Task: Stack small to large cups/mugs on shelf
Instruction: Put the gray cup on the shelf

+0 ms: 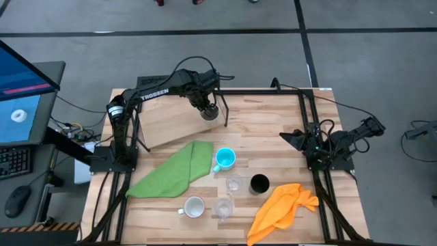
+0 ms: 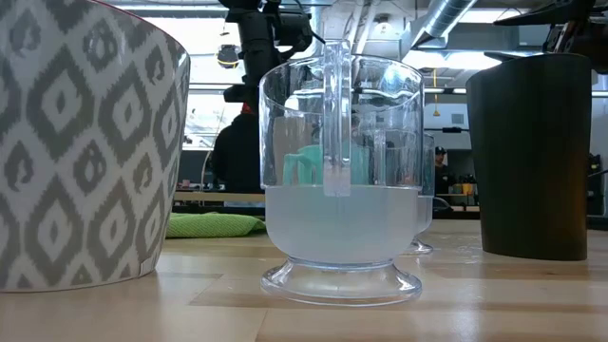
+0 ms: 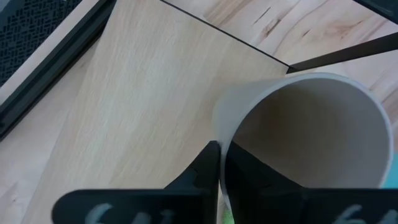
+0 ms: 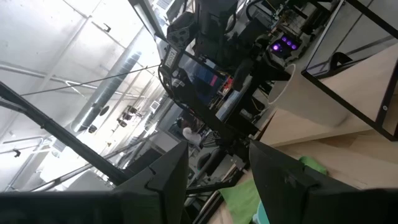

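My left gripper hangs over the near right corner of the shelf, a pale plywood board, shut on a grey-beige cup. Whether the cup's bottom touches the shelf is hidden. Standing upright on the table nearer the front are the blue mug, two clear glasses, the patterned white mug and the black cup. My right gripper waits open at the table's right side, with nothing between its fingers. My left gripper pinches the grey-beige cup's wall at the rim, one finger inside the cup and the other outside it. The fingers come steeply from above. The cup's open mouth faces up toward the wrist.
A green cloth lies beside the shelf's near edge. An orange cloth lies at the front right. A black wire frame runs along the table's far and right sides. A person shows in the room behind the table.
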`<state>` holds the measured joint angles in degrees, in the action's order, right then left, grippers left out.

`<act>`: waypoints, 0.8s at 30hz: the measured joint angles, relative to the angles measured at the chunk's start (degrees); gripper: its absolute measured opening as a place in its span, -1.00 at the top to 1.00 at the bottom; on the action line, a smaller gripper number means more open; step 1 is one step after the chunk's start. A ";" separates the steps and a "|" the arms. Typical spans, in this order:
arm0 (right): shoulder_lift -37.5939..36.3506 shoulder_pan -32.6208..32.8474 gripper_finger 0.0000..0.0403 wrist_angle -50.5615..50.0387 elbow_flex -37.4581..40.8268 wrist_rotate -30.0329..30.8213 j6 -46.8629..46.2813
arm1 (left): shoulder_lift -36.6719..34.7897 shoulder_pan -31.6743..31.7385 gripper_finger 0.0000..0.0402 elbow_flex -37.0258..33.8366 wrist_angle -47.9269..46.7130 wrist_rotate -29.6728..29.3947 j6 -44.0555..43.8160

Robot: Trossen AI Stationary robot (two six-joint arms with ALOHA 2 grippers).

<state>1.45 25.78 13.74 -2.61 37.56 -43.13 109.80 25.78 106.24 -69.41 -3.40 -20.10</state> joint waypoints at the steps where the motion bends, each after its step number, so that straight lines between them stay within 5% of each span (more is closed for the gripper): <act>1: -0.02 0.00 0.04 0.02 0.00 0.00 0.00 | -0.02 0.00 0.98 0.00 -0.01 -0.02 0.00; 24: 0.00 0.00 0.04 0.04 0.00 -0.04 0.02 | 2.17 0.87 1.00 0.61 -0.33 1.41 -0.43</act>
<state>1.45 25.78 13.78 -2.61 37.52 -43.11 111.97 26.65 106.84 -69.73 -1.99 -20.53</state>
